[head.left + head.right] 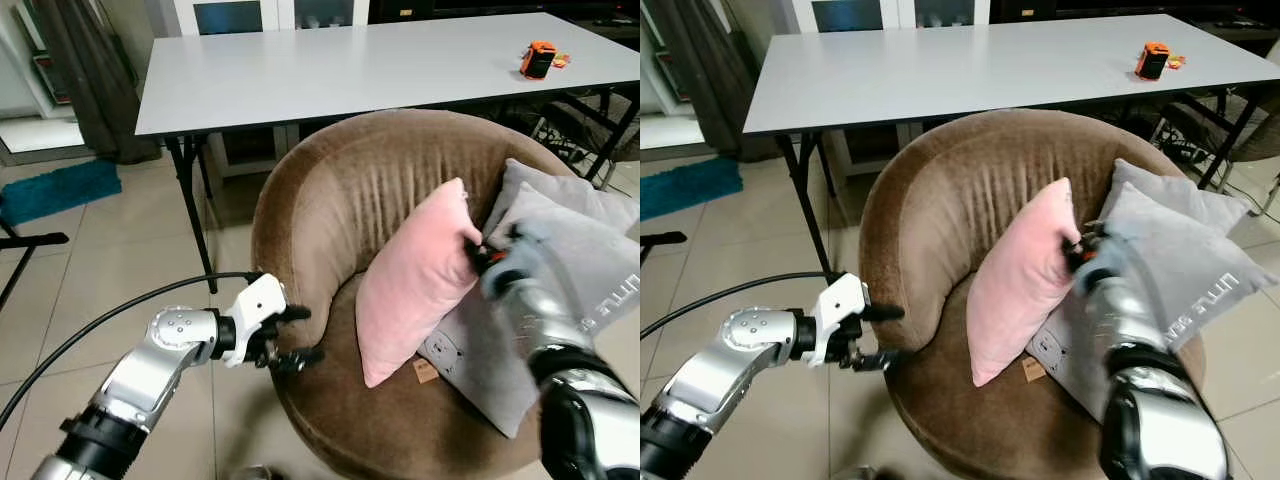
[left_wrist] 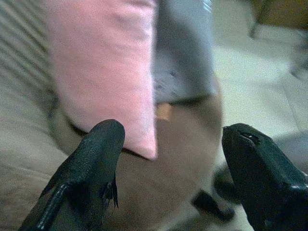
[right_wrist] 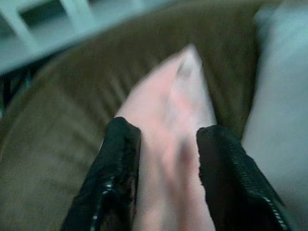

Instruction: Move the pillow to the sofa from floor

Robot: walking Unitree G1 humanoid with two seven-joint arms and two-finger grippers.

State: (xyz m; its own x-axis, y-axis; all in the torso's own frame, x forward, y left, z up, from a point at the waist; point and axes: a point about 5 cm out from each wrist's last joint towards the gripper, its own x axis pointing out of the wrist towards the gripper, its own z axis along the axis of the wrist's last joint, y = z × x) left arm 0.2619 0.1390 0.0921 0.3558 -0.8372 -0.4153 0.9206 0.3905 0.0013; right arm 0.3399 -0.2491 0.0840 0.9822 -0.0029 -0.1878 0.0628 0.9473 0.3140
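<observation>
The soft pink velvet pillow (image 1: 415, 285) stands on edge in the round brown armchair (image 1: 330, 190), leaning on grey cushions (image 1: 570, 250) toward its right rim. The right gripper (image 3: 163, 159) is open at the pillow's upper edge; the left gripper (image 1: 292, 335) hovers spread by the left rim. Light and floppy, it should sag, so its seam is probably the best hold
</observation>
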